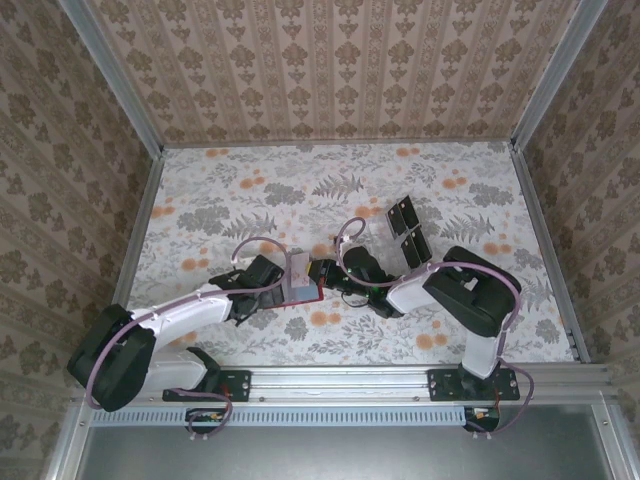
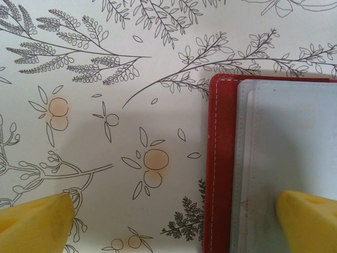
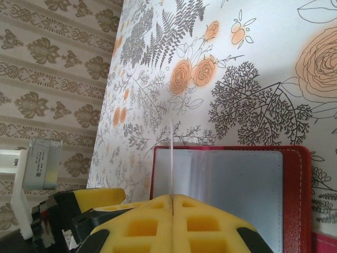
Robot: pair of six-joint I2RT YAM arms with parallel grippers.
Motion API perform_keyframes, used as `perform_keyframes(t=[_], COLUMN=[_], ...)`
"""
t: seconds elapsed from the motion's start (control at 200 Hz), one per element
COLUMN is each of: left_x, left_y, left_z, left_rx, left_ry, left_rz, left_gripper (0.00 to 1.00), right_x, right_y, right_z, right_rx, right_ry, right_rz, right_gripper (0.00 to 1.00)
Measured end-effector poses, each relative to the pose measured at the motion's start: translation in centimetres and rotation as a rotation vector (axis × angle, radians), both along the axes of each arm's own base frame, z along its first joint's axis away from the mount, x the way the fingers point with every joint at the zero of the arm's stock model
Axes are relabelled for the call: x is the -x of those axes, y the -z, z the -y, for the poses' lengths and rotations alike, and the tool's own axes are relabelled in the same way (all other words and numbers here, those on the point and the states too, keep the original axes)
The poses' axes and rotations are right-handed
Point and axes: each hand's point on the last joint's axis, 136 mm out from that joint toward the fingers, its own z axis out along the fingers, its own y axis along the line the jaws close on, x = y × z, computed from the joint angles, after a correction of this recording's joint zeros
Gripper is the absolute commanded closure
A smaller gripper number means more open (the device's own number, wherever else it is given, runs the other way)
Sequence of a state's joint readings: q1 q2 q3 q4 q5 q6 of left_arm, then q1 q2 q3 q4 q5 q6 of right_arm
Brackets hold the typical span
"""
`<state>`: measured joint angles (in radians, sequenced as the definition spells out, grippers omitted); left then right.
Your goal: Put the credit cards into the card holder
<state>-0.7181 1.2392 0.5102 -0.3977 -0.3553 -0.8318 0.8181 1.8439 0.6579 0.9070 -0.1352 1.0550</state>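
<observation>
The surface (image 1: 250, 190) wears a pale print of grey ferns, leaves and orange blossoms, evenly lit, with only soft shadows. Papered walls (image 1: 330, 70), beige with brownish damask stripes, close it in on the far side, the left and the right. Silvery metal posts (image 1: 112, 75) rise from the far corners, and a metal rail (image 1: 350, 378) runs along the near edge.

card holder (image 1: 302, 282) on table (image 1: 516, 263) | credit cards (image 1: 403, 213) behind it, rightward, apart
</observation>
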Motion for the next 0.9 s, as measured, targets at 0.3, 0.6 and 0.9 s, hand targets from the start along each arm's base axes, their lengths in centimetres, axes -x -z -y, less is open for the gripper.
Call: perform_keyframes(t=[0.3,0.6,0.9], left_x=[0.0,0.0,0.1], left_y=[0.0,0.0,0.0], left_z=[0.0,0.0,-0.1], left_rx=[0.001,0.001,0.002], left_ry=[-0.002,-0.002,-0.002], left_rz=[0.000,0.000,0.000], left_gripper=[0.00,0.00,0.00], right_x=[-0.2,0.2,0.7], right_y=[1.0,2.2,2.6], right_z=[-0.5,-1.0,-1.2], right_rx=[-0.026,-0.030,-0.043], right_ry=[0.002,-0.008,-0.011], right_rz=[0.000,-0.007,-0.021], right_gripper=[1.00,1.00,1.00])
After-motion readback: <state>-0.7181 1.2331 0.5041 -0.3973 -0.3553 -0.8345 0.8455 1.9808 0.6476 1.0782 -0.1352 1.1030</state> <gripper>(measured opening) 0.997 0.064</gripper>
